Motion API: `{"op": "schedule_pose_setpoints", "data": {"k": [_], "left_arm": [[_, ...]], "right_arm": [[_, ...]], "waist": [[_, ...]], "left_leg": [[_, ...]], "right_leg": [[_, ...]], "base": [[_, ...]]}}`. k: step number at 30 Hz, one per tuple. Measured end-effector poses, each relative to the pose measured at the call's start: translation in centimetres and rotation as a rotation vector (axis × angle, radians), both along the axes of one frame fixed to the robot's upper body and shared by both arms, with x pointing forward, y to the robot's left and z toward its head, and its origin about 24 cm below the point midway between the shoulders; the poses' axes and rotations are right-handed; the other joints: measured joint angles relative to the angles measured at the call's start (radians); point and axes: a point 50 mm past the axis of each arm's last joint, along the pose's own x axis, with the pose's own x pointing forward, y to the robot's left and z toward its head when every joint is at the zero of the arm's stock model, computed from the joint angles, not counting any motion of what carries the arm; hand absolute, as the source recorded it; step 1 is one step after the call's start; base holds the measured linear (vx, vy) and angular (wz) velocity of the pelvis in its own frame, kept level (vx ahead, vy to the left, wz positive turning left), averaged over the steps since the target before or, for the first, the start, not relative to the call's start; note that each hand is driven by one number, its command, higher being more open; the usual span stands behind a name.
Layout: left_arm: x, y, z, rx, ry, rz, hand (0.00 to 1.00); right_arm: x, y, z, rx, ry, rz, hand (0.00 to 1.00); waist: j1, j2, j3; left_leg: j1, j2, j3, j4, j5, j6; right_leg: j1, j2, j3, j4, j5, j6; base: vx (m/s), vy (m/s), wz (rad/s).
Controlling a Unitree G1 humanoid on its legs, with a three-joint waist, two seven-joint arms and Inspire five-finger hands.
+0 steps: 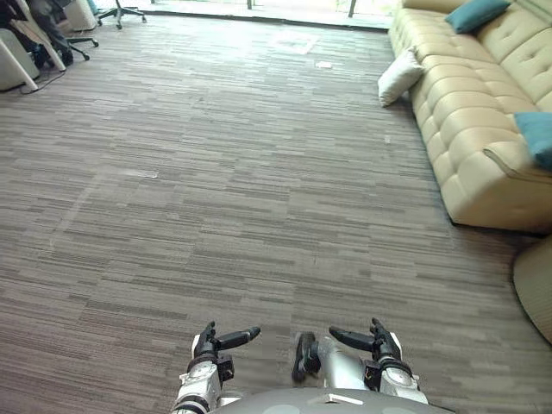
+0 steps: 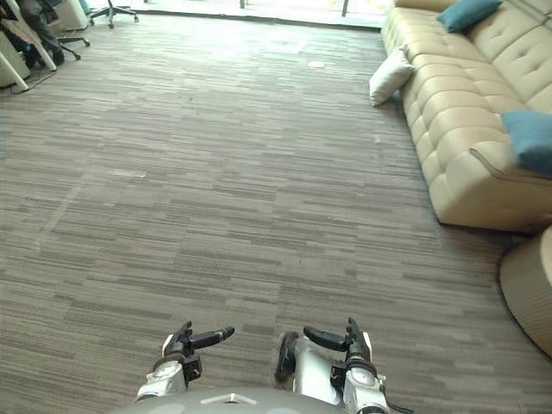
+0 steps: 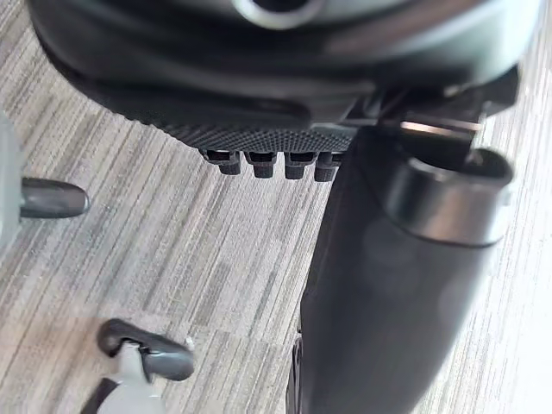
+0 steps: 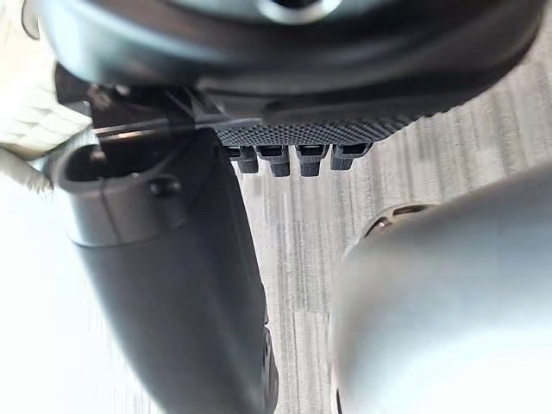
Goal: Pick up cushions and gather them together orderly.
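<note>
Far ahead, white cushion (image 1: 399, 76) against sofa (image 1: 470, 121), well apart from left hand (image 1: 211, 342) and right hand (image 1: 379, 343), both slack, empty.

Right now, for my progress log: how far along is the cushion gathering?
Done: nothing visibly gathered. The white cushion leans on the floor against the sofa; the far teal cushion and the near teal cushion sit apart on it. In hand: nothing; the left hand and right hand are open, empty. Left: all picking up and grouping.

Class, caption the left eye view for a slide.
Left hand, right hand empty; white cushion on carpet against the sofa.
</note>
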Motion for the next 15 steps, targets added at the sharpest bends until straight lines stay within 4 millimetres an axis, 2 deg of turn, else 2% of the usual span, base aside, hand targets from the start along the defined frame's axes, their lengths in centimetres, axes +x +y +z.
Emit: {"op": "schedule_pose_setpoints", "data": {"k": [1,2,3,4,5,6,7,8,9,10,11,12,13,14,15], "left_arm": [[-0.1,-0.1,-0.1,0.0,0.004,-0.014,1.0],[-0.2,-0.1,-0.1,0.002,0.005,-0.02,1.0],[-0.1,-0.3,-0.1,-0.004,0.003,-0.021,1.0],[0.1,-0.4,0.1,-0.011,-0.011,-0.01,1.0],[0.1,-0.4,0.1,-0.012,-0.014,-0.008,1.0],[0.1,-0.1,0.3,-0.011,-0.032,0.021,1.0],[0.2,0.4,0.4,-0.001,-0.044,0.044,1.0],[0.6,1.0,0.7,0.012,-0.065,0.065,1.0],[0.8,1.5,1.0,0.022,-0.082,0.081,1.0],[0.9,1.5,1.0,0.024,-0.089,0.084,1.0],[1.1,1.6,1.2,0.029,-0.106,0.087,1.0],[1.4,1.4,1.4,0.029,-0.13,0.09,1.0],[1.6,1.4,1.6,0.03,-0.143,0.09,1.0],[1.7,1.4,1.6,0.03,-0.149,0.091,1.0],[2.0,1.3,1.8,0.03,-0.163,0.089,1.0]], "right_arm": [[-0.1,-0.1,0.0,0.002,0.0,-0.017,1.0],[-0.1,-0.2,0.0,0.001,0.004,-0.017,1.0],[-0.3,-0.2,-0.1,0.001,0.012,-0.018,1.0],[-0.5,-0.4,-0.1,-0.005,0.024,-0.011,1.0],[-0.6,-0.4,-0.2,-0.005,0.028,-0.007,1.0],[-0.7,-0.2,-0.2,-0.012,0.039,0.027,1.0],[-0.6,0.1,-0.3,-0.013,0.045,0.058,1.0],[-0.8,0.6,-0.5,-0.009,0.06,0.087,1.0],[-1.0,0.9,-0.6,-0.004,0.075,0.099,1.0],[-1.0,0.9,-0.7,-0.002,0.079,0.099,1.0],[-1.2,0.9,-0.7,0.0,0.086,0.095,1.0],[-1.4,0.8,-0.8,-0.002,0.096,0.085,1.0],[-1.5,0.8,-0.9,-0.003,0.1,0.082,1.0],[-1.5,0.9,-0.9,-0.004,0.1,0.081,1.0],[-1.7,1.0,-0.9,-0.005,0.104,0.076,1.0]], "waist": [[-0.004,0.011,-0.008],[-0.011,0.015,-0.009],[-0.023,0.022,-0.008],[-0.022,0.037,-0.007],[-0.021,0.039,-0.009],[-0.019,0.05,-0.01],[-0.015,0.043,-0.008],[-0.002,0.027,-0.005],[0.008,0.013,-0.005],[0.011,0.011,-0.004],[0.02,0.01,-0.004],[0.03,0.013,0.0],[0.034,0.014,0.003],[0.035,0.014,0.004],[0.04,0.01,0.006]], "left_leg": [[-0.016,0.017,-0.01,0.089,-0.004,-0.016],[-0.045,0.031,-0.028,0.175,-0.008,-0.058],[-0.126,0.053,-0.085,0.378,0.0,-0.164],[-0.222,0.07,-0.124,0.645,0.033,-0.243],[-0.238,0.076,-0.124,0.692,0.035,-0.244],[-0.331,0.109,-0.093,0.922,0.04,-0.238],[-0.392,0.135,-0.051,1.011,0.039,-0.23],[-0.457,0.156,-0.005,1.017,0.022,-0.188],[-0.51,0.164,0.025,0.959,-0.007,-0.133],[-0.527,0.166,0.036,0.926,-0.015,-0.118],[-0.551,0.175,0.063,0.841,-0.031,-0.091],[-0.585,0.175,0.089,0.663,-0.038,-0.068],[-0.612,0.168,0.087,0.531,-0.023,-0.052],[-0.62,0.164,0.085,0.487,-0.016,-0.051],[-0.642,0.145,0.076,0.342,0.028,-0.056]], "right_leg": [[0.024,0.003,-0.01,0.021,-0.055,-0.007],[0.045,0.006,-0.021,0.013,-0.066,-0.01],[0.093,0.02,-0.04,-0.013,-0.078,-0.013],[0.16,0.06,-0.049,-0.068,-0.081,-0.017],[0.173,0.068,-0.049,-0.08,-0.081,-0.017],[0.251,0.115,-0.038,-0.142,-0.084,-0.024],[0.311,0.138,-0.024,-0.185,-0.088,-0.031],[0.365,0.149,0.002,-0.228,-0.09,-0.033],[0.404,0.149,0.025,-0.268,-0.088,-0.031],[0.419,0.149,0.032,-0.281,-0.083,-0.022],[0.448,0.149,0.053,-0.312,-0.079,-0.014],[0.506,0.146,0.083,-0.363,-0.072,0.0],[0.547,0.143,0.102,-0.4,-0.073,0.011],[0.557,0.141,0.107,-0.41,-0.074,0.016],[0.586,0.127,0.122,-0.432,-0.087,0.04]], "base": [[0.44,-0.188,0.19],[0.44,-0.19,0.3],[0.53,-0.215,0.24],[0.5,-0.189,0.15],[0.46,-0.129,-0.23],[0.44,-0.084,-0.43],[0.5,-0.08,-0.68],[0.45,-0.061,-0.74],[0.29,-0.036,-0.62],[0.29,-0.024,-0.55],[0.41,0.033,-0.64],[0.6,0.087,-0.75],[0.54,0.127,-0.59],[0.48,0.164,-0.42],[0.48,0.205,-0.48]]}}
